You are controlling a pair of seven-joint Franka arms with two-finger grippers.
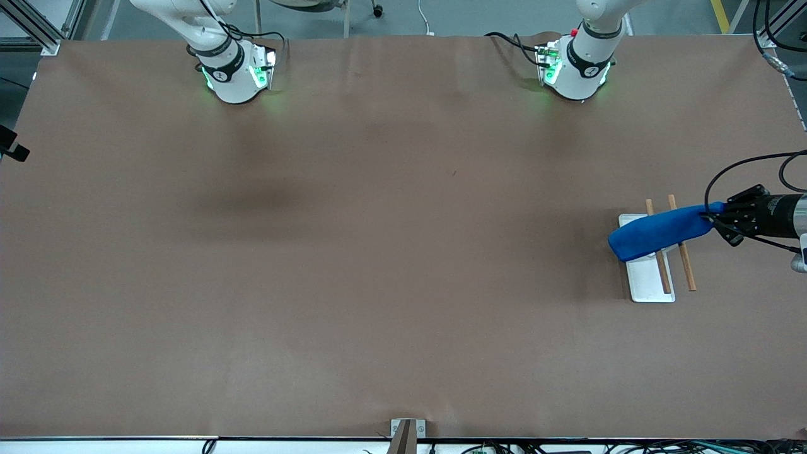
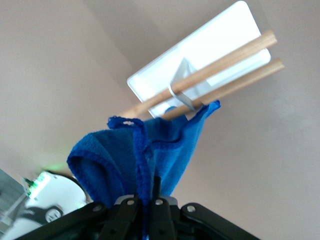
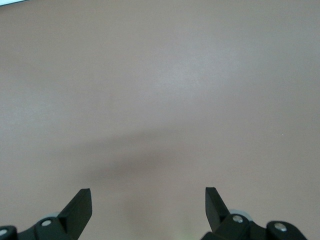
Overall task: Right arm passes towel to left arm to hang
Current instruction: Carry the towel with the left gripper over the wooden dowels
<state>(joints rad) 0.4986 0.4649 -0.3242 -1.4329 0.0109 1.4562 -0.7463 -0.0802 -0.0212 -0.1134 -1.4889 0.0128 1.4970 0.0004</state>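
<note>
The left gripper (image 1: 719, 221) is clamped tight on one gathered end of the blue towel (image 1: 659, 232), holding it in the air so the cloth trails out from the fingertips across the two wooden bars (image 1: 686, 263) of a rack on a white base (image 1: 649, 287), apparently lined up for hanging. The free end sags past the bars, over the base. The right gripper (image 3: 148, 205), spread wide and holding nothing, waits over bare brown table (image 3: 160, 100), its handover seemingly done.
</note>
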